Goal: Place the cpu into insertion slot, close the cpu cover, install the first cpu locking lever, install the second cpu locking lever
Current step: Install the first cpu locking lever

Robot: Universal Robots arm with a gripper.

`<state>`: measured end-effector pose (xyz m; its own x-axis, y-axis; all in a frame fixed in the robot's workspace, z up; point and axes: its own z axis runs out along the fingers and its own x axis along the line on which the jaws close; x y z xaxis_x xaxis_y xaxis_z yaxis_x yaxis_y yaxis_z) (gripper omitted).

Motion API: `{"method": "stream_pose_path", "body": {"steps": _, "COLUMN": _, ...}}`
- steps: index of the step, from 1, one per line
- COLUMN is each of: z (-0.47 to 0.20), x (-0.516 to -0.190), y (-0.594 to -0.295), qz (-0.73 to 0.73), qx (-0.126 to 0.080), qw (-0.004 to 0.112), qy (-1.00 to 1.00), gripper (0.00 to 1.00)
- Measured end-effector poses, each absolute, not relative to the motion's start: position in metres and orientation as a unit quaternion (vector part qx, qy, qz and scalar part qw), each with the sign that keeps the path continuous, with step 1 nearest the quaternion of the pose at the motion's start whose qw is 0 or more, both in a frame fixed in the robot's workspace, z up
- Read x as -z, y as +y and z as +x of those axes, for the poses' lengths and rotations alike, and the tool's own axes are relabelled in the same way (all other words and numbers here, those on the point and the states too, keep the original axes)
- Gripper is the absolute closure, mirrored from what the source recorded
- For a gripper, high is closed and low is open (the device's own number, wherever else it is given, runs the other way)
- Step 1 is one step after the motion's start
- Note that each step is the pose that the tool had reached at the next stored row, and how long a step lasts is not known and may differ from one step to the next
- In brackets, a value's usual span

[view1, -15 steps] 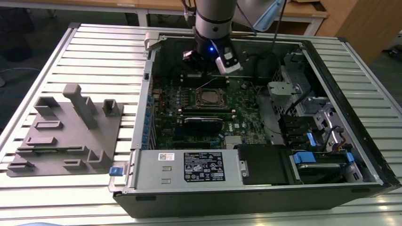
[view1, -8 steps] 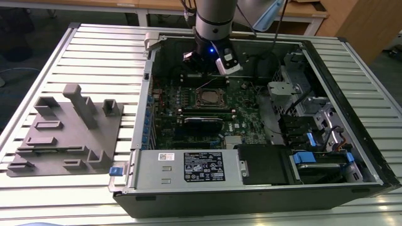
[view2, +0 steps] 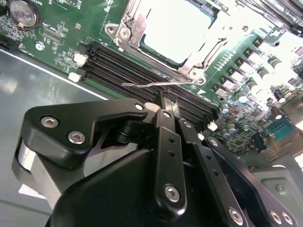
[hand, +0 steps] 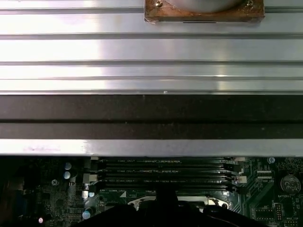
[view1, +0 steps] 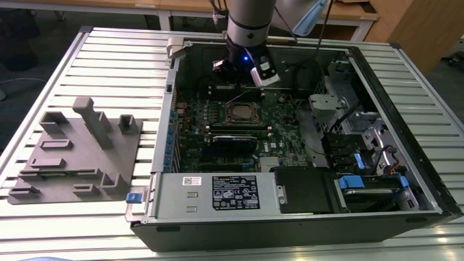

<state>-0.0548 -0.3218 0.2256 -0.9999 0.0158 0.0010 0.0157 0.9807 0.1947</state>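
The small square cpu with a silver-grey metal top (view2: pixel 176 26) is seen seated in the square silver-rimmed insertion slot (view1: pixel 229 114) on the green motherboard (view2: pixel 57 42). The thin silver frame-shaped cpu cover (view2: pixel 199 65) is laid flat around it. The black gripper (view2: pixel 168 101) is held over the long black memory slots (view2: pixel 128 66), just beside the socket. Its fingers are drawn narrow together and nothing is seen between them. A thin silver wire locking lever (view2: pixel 147 84) runs just beyond the fingertips; whether it is touched cannot be told.
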Motion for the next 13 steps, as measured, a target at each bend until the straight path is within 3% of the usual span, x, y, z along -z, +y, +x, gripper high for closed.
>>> {"method": "stream_pose_path", "body": {"steps": 13, "z": -0.048, "x": -0.2254, "y": -0.3218, "qz": 0.008, "qx": -0.098, "qw": 0.0, "qy": 0.995, "gripper": 0.89}}
